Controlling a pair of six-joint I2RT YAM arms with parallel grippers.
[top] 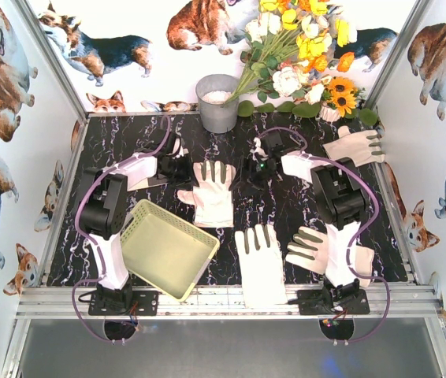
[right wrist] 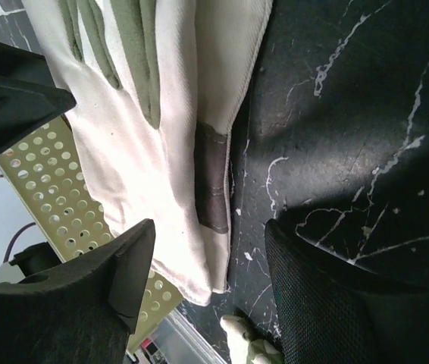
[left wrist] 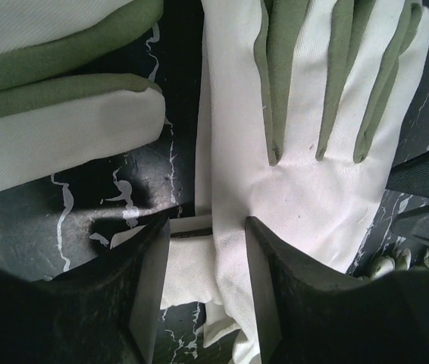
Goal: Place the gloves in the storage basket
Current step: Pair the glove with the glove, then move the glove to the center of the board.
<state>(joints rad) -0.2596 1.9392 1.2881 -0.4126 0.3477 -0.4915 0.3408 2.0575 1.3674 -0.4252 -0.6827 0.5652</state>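
**Overhead and wrist views, as I saw them from my station.** The storage basket (top: 168, 248) sat askew at the near left of the table (top: 117, 142), just beside the left arm's base. The gloves lay outside it on the table. A central glove (top: 207, 193) was between the two wrists, two more (top: 260, 264) (top: 308, 248) were near the front edge by the right arm's base, and one (top: 354, 146) was at the far right. A grey bucket (top: 217, 102) stood at the back. The left gripper (left wrist: 208, 224) was low over a grey-fingered glove (left wrist: 313, 174). Its jaws were parted, with white fabric filling the gap between them (I could not tell whether they actually pinched it). The right gripper (right wrist: 211, 227) held its jaws wide apart, with a glove's edge and bare table showing between them.
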